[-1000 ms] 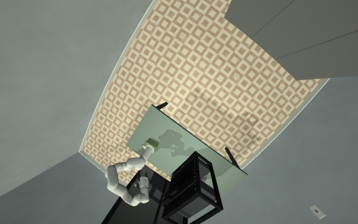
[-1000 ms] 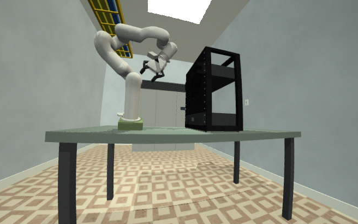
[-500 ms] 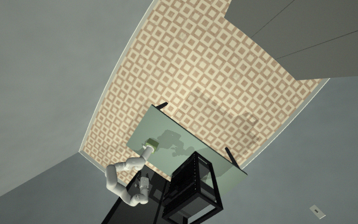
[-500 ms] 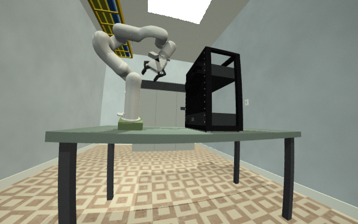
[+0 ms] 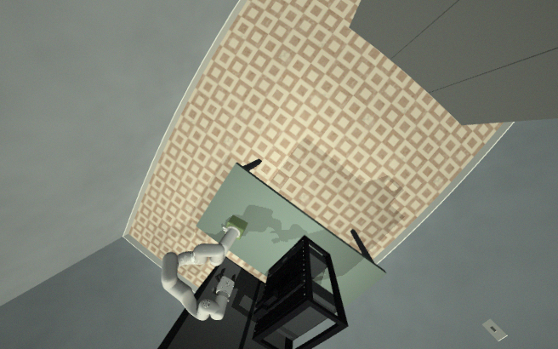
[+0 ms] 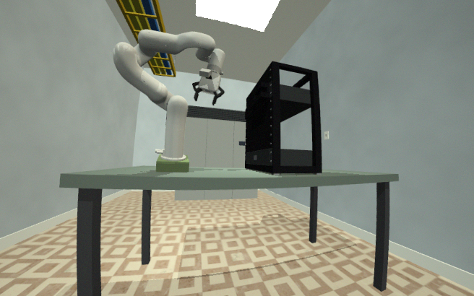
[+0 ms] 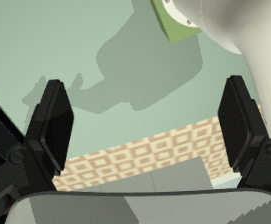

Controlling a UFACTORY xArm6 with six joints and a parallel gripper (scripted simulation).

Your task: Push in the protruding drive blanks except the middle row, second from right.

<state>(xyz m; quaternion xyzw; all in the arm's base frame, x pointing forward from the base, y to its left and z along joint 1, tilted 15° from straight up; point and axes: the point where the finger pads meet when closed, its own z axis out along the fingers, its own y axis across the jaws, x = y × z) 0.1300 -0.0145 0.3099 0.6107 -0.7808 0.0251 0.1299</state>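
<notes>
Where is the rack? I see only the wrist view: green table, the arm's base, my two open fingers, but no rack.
Observer: In the exterior view the rack stands on the table, toward the end away from the arm's base.
Operator: Is the gripper near its front?
Observer: No. The gripper hangs open and empty, high above the table, between base and rack, apart from the rack.
Operator: Which blanks stand out?
Observer: I cannot tell. The front faces the arm's side, but it looks dark and nearly edge-on.
</notes>
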